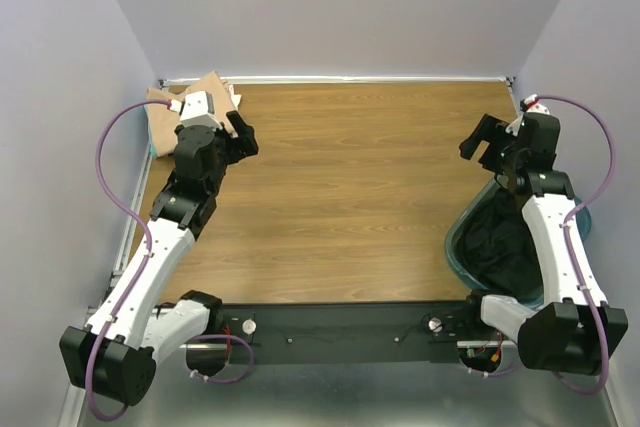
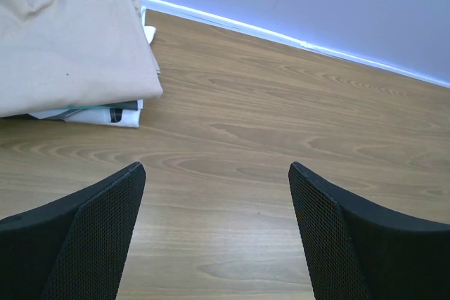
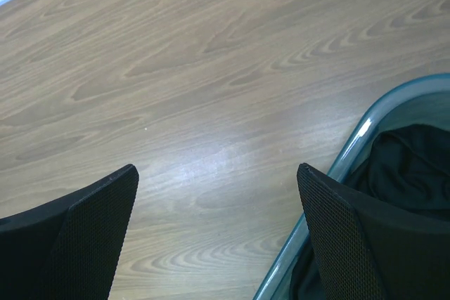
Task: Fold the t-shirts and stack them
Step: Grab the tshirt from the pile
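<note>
A folded tan t-shirt (image 1: 192, 97) tops a stack in the far left corner, partly hidden by my left arm. In the left wrist view the tan t-shirt (image 2: 67, 43) lies on a pale printed shirt (image 2: 105, 114). My left gripper (image 1: 238, 134) is open and empty just right of the stack, and its jaws (image 2: 216, 173) hang over bare wood. A black t-shirt (image 1: 497, 242) lies crumpled in the teal bin (image 1: 456, 244) at the right. My right gripper (image 1: 487, 142) is open and empty above the bin's far end. In the right wrist view the black t-shirt (image 3: 411, 163) shows inside the bin.
The clear teal bin's rim (image 3: 337, 173) runs beside my right gripper's right finger (image 3: 365, 244). White walls close the table on the far, left and right sides. A black rail runs along the near edge between the arm bases.
</note>
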Robot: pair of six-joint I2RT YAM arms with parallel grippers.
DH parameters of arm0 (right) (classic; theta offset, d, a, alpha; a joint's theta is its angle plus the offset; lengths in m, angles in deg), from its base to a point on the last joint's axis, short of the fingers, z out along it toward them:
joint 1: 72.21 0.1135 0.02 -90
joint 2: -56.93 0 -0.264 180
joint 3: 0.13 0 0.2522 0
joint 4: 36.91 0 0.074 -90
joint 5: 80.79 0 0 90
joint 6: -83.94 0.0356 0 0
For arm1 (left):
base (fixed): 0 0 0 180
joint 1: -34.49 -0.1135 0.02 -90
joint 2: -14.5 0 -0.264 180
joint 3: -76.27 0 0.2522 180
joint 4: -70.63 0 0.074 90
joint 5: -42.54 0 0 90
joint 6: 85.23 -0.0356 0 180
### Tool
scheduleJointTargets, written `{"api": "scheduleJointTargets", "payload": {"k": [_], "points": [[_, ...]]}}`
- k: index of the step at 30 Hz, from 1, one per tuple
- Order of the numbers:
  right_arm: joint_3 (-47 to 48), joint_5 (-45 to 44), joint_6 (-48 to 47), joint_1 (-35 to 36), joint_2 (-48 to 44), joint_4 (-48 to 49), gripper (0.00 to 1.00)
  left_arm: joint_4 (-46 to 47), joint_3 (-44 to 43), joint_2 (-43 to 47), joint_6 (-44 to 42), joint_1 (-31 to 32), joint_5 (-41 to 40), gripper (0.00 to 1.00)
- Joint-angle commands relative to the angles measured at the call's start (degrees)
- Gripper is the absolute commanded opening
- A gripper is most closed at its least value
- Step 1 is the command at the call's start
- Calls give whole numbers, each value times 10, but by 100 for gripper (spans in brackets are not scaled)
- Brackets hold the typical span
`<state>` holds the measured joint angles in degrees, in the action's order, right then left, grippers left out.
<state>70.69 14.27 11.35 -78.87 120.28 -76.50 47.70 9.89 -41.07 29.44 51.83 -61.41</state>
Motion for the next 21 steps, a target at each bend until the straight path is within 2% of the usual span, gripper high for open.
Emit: {"api": "scheduleJointTargets", "payload": {"k": [1, 8, 12, 18, 21], "points": [[36, 4, -29, 2, -2, -12, 100, -16, -20, 8, -11, 2, -45, 90], [44, -1, -30, 2, 5, -32, 100, -4, -23, 6, -37, 2, -11, 90], [27, -22, 12, 2, 9, -44, 100, 1, -16, -2, -26, 2, 9, 90], [-13, -110, 105, 2, 8, -78, 100, -1, -13, -10, -12, 2, 31, 89], [-31, -181, 147, 1, 11, -113, 100, -1, -6, -3, -12, 2, 33, 89]]}}
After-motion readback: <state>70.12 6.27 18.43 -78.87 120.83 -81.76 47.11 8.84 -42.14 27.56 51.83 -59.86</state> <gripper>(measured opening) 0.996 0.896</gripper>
